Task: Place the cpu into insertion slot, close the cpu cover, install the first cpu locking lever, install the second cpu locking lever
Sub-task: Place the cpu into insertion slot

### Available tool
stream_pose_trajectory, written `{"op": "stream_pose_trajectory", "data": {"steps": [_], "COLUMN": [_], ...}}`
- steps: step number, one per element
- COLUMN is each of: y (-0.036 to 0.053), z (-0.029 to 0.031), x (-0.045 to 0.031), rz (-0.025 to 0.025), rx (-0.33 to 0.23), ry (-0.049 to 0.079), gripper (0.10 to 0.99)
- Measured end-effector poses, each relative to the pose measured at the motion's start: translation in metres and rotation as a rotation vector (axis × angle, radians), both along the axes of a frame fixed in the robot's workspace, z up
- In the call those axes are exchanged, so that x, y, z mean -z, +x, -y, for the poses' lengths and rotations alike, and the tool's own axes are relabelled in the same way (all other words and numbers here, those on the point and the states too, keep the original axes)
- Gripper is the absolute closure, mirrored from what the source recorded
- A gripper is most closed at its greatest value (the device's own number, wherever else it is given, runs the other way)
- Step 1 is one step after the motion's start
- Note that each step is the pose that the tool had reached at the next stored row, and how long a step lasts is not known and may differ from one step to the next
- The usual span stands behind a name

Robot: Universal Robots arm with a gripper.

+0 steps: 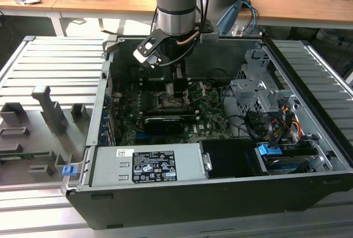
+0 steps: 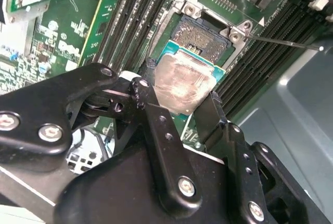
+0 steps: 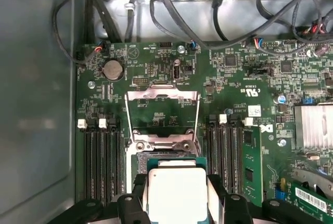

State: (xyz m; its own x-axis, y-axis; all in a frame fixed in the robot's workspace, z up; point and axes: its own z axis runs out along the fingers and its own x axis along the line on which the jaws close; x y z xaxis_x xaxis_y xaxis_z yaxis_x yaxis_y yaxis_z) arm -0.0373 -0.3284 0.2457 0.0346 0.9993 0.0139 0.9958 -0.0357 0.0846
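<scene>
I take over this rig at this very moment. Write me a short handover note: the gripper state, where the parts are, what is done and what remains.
Gripper: shut on the cpu, gripped by two opposite edges.
Cpu: held above the motherboard, close to the insertion slot, not seated in it.
Cpu cover: swung open, standing up beyond the slot.
Done: cpu is in the grip and at the slot.
Left: seat the cpu, close the cover, install both locking levers.
</scene>
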Motion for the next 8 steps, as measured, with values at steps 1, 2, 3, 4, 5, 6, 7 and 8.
{"op": "stream_pose_trajectory", "data": {"steps": [1,2,3,4,5,6,7,8], "y": [0.0000,-0.0001,-0.0002,-0.0001,-0.0001,-0.0002,-0.0002,-0.0005], "z": [-0.0018,-0.0027,-0.0030,-0.0032,-0.0032,-0.0032,-0.0032,-0.0031], "x": [0.0016,0.0035,0.0050,0.0062,0.0074,0.0091,0.0100,0.0112], "rz": [0.0002,0.0003,0.0003,0.0003,0.0002,0.0002,0.0002,0.0003], "rx": [0.000,0.000,0.000,-0.004,-0.013,-0.034,-0.049,-0.062], "ry": [0.000,0.000,0.000,0.000,0.000,0.000,0.000,0.000], "gripper": [0.549,0.549,0.549,0.549,0.549,0.549,0.549,0.549]}}
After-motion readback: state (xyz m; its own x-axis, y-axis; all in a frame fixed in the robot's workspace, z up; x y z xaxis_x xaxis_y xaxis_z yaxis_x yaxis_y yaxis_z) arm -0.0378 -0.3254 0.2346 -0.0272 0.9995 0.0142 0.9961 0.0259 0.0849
